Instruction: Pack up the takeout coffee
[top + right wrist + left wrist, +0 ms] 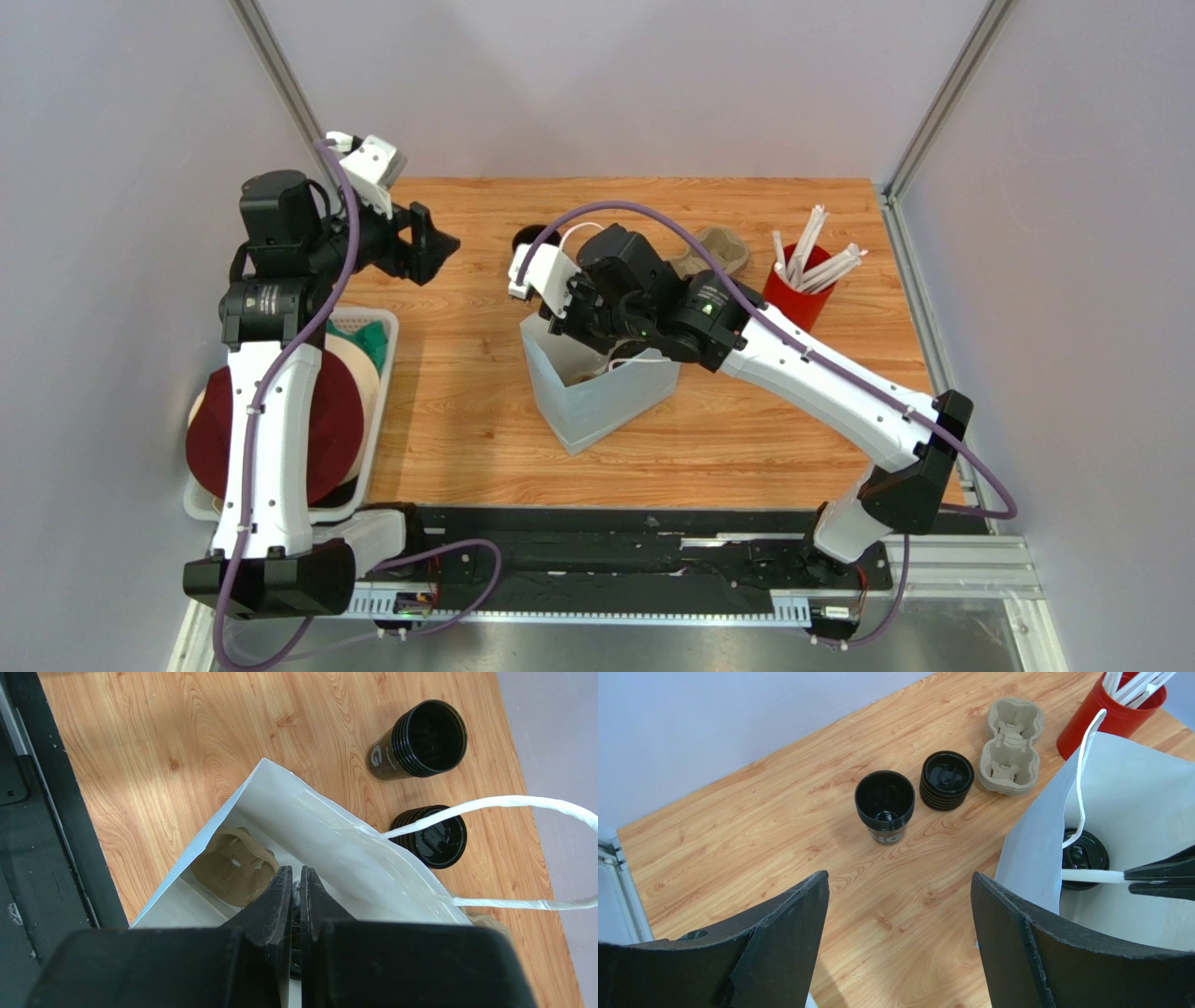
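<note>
The white paper bag [596,392] stands open at the table's middle. The takeout coffee [1083,857], a small black cup with a round black lid, sits inside it on the bottom. My right gripper [295,871] hangs over the bag's mouth [309,822] and is shut on a white straw. In the right wrist view the cup is mostly hidden behind my fingers. One of the bag's handles loops free. My left gripper [899,875] is open and empty, above bare wood to the left of the bag [1116,812].
A taller open black cup [884,805], a short stack of black lids [946,779] and a cardboard cup carrier [1011,745] stand behind the bag. A red holder of white straws [800,294] is at the back right. A bin of dark red plates [316,420] is at the left. Brown cardboard [235,868] lies inside the bag.
</note>
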`<state>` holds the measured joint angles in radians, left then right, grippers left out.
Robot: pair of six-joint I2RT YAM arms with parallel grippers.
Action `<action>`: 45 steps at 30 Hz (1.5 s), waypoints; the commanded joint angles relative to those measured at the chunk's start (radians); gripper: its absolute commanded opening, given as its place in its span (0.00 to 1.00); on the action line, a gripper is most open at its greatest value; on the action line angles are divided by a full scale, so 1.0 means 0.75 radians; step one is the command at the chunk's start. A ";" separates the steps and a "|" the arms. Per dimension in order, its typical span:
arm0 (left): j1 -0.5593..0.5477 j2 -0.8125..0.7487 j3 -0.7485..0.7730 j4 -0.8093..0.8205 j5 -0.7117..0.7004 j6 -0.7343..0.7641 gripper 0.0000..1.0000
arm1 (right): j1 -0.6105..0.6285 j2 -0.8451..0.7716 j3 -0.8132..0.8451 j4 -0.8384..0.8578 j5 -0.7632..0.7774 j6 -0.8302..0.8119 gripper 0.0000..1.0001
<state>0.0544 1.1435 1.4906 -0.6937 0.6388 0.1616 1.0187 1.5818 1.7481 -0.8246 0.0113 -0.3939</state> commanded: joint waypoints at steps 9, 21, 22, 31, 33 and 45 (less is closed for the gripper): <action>0.009 -0.013 -0.020 0.062 0.042 -0.023 0.83 | 0.012 -0.015 -0.028 0.155 0.005 -0.045 0.26; 0.009 0.040 0.017 0.037 0.138 -0.017 0.83 | 0.018 -0.041 0.231 -0.050 0.005 -0.056 0.49; 0.009 0.046 0.021 0.031 0.183 -0.017 0.83 | 0.014 -0.043 0.279 -0.082 0.005 -0.060 0.50; -0.123 0.136 0.076 -0.042 0.269 0.042 0.83 | -0.076 -0.221 0.543 -0.496 -0.246 -0.201 0.64; -0.142 0.165 0.099 -0.047 0.275 0.036 0.83 | -0.084 -0.286 0.443 -0.506 -0.254 -0.227 0.67; -0.250 0.298 0.221 -0.143 0.357 0.061 0.83 | -0.240 -0.512 -0.075 -0.388 -0.438 -0.350 0.66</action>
<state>-0.1009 1.3457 1.6138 -0.7624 0.8532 0.1703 0.8589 1.1923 1.7386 -1.1625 -0.2543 -0.6079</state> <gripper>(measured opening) 0.829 0.666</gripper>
